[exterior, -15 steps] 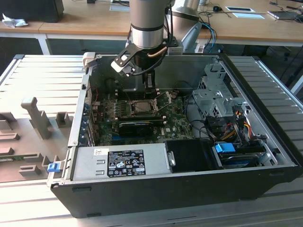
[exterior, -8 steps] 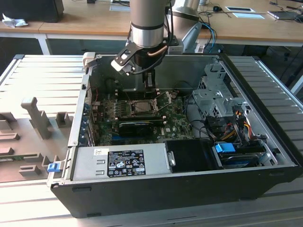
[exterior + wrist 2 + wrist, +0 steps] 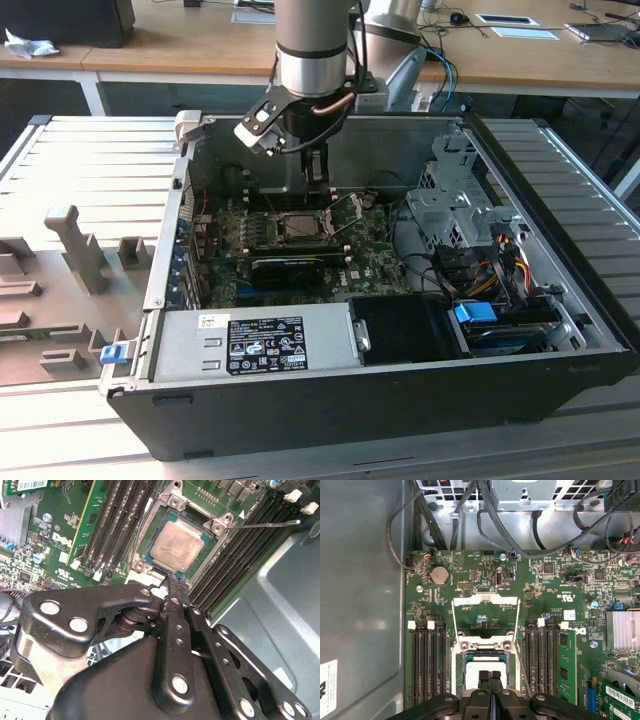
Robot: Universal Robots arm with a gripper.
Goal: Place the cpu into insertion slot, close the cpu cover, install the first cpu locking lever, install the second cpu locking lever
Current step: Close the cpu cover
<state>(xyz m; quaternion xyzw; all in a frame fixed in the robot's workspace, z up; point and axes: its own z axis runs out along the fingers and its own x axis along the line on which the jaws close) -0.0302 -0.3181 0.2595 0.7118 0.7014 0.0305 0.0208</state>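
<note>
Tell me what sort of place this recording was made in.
Probably a robotics lab or workshop: an open black metal computer case sits on a ribbed grey metal table, with long wooden desks behind it.

Arm and gripper: external finish

We note a silver-grey cylindrical wrist section (image 3: 312,45) with a dark band and what appears to be a copper-coloured cable loop (image 3: 336,102). The gripper (image 3: 173,579) is black, built of flat linkage bars (image 3: 75,617) pinned by bright round-head screws (image 3: 179,684), with narrow black fingers (image 3: 484,678).
</note>
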